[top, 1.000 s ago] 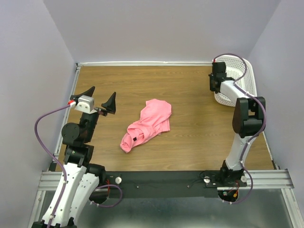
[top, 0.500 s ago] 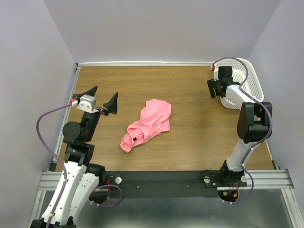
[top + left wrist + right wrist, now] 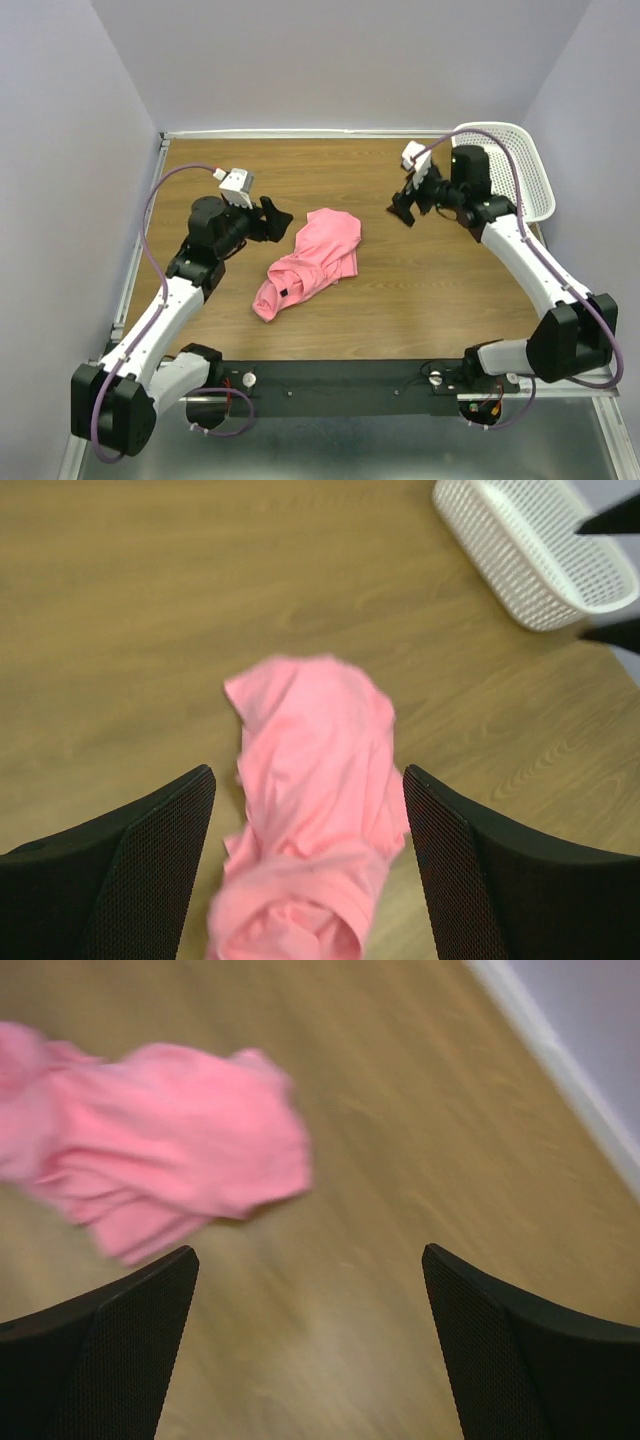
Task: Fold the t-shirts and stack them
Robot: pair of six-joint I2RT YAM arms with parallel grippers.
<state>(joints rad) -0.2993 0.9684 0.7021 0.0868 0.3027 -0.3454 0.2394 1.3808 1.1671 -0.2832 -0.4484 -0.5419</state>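
1 salmon-pink t-shirt (image 3: 310, 262) lies crumpled in a loose heap near the middle of the wooden table (image 3: 430, 300), its small dark neck label (image 3: 284, 292) showing toward the near end. No part of it is folded yet.

The left gripper (image 3: 276, 219) hovers just beside the heap's far-left edge, jaws spread apart and holding nothing. Its wrist view frames the bunched cloth between the 2 fingers. The right gripper (image 3: 404, 205) hangs off the heap's far-right side, apart from the cloth, jaws likewise wide with nothing in them. A white mesh basket (image 3: 520, 165) stands at the table's far-right corner, well apart from the shirt.

The step in hand looks like the approach for a first grasp, since the garment must be spread flat before any fold can be made. The next move likely calls for each gripper to descend onto a separate edge — shoulder or hem, though the bunching hides which is which — pinch only 1 layer, and draw outward. No 2nd shirt is in view for stacking.
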